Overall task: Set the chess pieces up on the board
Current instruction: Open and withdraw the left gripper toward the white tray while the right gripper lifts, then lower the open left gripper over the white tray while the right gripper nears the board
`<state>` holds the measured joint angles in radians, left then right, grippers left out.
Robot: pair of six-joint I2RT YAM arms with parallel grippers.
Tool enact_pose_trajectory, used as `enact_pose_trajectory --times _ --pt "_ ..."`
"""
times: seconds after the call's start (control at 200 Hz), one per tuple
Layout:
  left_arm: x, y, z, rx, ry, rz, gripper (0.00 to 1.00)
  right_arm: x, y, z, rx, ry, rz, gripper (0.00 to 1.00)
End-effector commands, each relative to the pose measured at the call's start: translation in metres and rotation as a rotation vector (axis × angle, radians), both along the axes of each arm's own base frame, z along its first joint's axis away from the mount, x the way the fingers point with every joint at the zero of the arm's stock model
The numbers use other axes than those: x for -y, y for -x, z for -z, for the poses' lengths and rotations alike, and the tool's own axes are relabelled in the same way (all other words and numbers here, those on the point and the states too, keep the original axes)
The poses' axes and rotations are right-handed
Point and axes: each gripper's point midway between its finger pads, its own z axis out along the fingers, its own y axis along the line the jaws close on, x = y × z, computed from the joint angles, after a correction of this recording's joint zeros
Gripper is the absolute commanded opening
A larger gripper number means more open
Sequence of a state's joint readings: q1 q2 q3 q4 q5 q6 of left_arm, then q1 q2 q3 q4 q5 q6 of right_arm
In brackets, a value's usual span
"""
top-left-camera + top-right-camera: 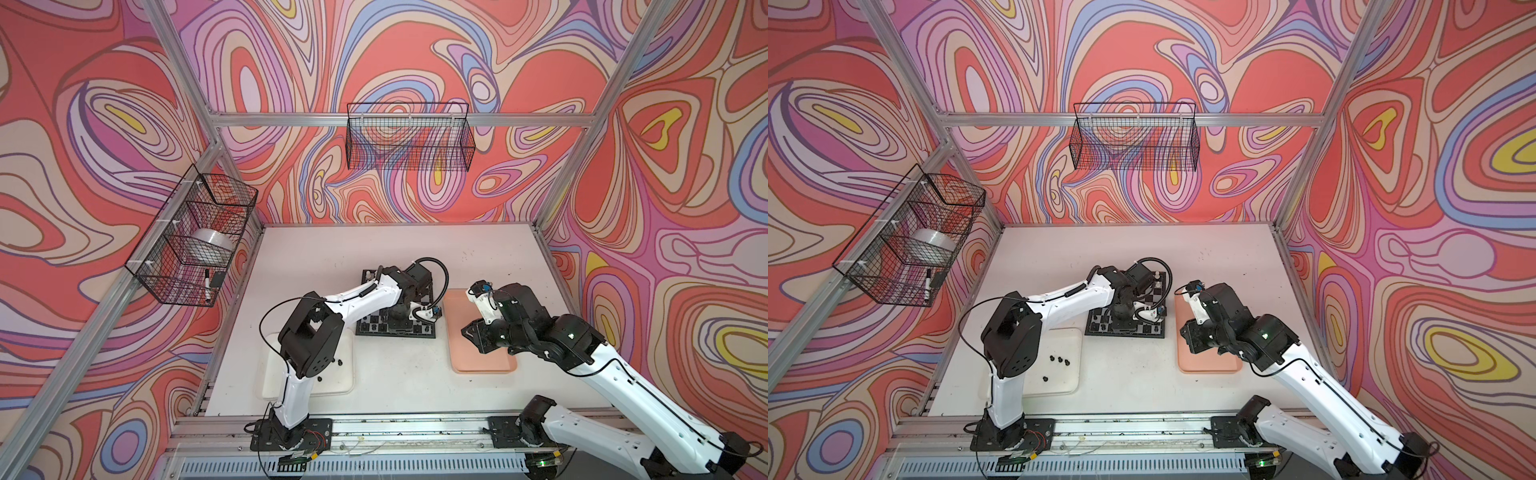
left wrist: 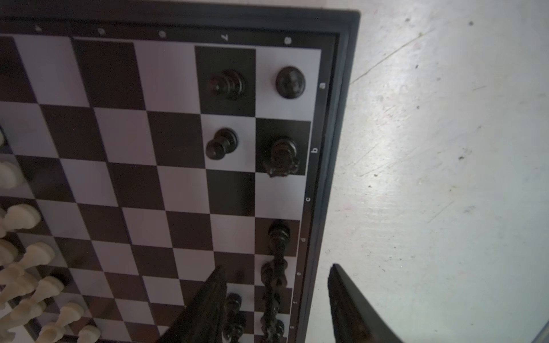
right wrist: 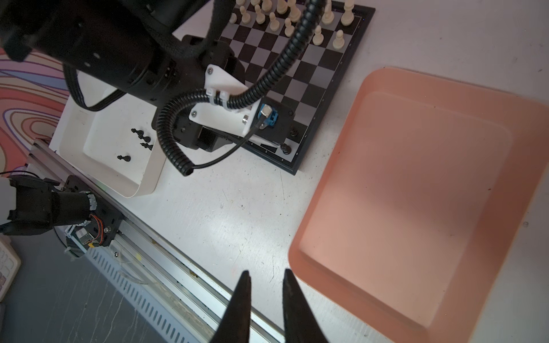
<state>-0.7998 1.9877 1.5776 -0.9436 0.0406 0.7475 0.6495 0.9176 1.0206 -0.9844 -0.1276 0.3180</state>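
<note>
On the white tray (image 1: 1068, 384) lie four black chess pieces (image 1: 1059, 360).

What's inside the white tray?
Four little black chess pieces lie loose in the white tray. The left arm covers part of the tray in both top views, so more pieces could be hiding under there.
</note>
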Motion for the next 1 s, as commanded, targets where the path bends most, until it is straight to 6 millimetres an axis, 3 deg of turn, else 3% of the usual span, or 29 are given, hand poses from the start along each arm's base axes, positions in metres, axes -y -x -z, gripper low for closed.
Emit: enact_pose_trajectory --times 0.0,0.336,0.521,0.726,0.906,0.997 --pt "0.002 0.005 -0.024 -0.001 0.032 0.011 0.57 -0.006 0.002 -0.032 0.061 -0.061 -0.033 0.2" --pt "-0.007 0.011 -0.045 -0.003 0.064 -0.007 0.59 -0.015 0.012 -0.103 0.145 -0.178 -0.104 0.22" --pt "-0.022 0.019 -0.063 -0.007 0.086 -0.028 0.57 -0.028 0.015 -0.116 0.128 -0.233 -0.155 0.22" --pt "-0.064 0.035 -0.078 -0.025 0.102 -0.128 0.54 -0.038 0.011 -0.109 0.11 -0.245 -0.185 0.21" --pt "-0.115 0.055 -0.078 -0.02 0.097 -0.214 0.52 -0.058 0.012 -0.078 -0.014 -0.246 -0.25 0.21" --pt "-0.139 0.067 -0.066 -0.021 0.073 -0.246 0.52 -0.064 0.009 -0.057 -0.07 -0.231 -0.262 0.21"
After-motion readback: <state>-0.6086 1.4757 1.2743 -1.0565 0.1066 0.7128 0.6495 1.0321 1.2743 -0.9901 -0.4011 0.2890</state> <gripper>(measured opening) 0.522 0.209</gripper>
